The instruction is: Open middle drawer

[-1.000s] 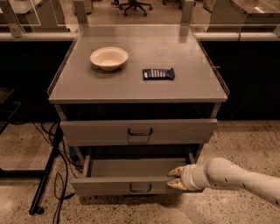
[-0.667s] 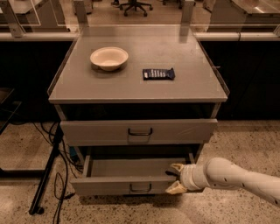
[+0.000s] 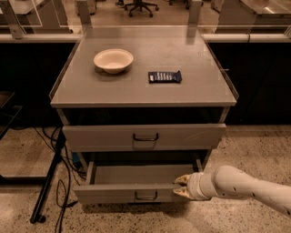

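Clamps the fingers [image 3: 183,179] of the gripper [image 3: 182,187] over the front lip of the part-open middle drawer [image 3: 113,193], at three o'clock from its handle [image 3: 146,196], likely to pull by the panel itself.

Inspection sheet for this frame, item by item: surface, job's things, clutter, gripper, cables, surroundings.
Surface: grey cabinet top, flat, with low rims along the sides.
Job's things: middle drawer pulled out, bare grey tray showing; top drawer sits further in.
Clutter: white bowl and dark snack packet on the top, apart from each other.
Grippers: gripper at the right end of the middle drawer's front.
Cables: black cables on the floor at left, beside a black stand.
Surroundings: speckled floor; office chair base behind.
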Tool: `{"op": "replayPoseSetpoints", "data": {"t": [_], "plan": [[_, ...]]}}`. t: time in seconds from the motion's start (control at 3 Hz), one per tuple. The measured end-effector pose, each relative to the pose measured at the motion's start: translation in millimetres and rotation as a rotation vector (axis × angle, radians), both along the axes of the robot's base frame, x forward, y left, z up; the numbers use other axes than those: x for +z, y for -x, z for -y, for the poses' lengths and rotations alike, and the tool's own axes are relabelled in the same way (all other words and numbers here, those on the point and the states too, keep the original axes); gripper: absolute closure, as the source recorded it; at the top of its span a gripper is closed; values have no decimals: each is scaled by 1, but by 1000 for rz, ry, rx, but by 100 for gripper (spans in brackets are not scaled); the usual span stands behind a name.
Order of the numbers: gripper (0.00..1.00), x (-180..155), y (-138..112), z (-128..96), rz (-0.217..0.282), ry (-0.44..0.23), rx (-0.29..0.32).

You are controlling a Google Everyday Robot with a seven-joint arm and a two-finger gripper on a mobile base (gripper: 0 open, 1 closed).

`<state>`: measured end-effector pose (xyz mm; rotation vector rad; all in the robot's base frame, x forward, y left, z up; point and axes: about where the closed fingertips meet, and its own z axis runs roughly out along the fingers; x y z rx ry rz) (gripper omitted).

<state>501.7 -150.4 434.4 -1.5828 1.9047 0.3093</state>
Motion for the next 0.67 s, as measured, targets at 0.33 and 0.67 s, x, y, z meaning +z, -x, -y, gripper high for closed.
{"op": "replayPoseSetpoints", "data": {"t": [0.33,0.67], "plan": [[100,5,17,-3,1,-19,19],[100,10,28,3,7,-29,11]]}}
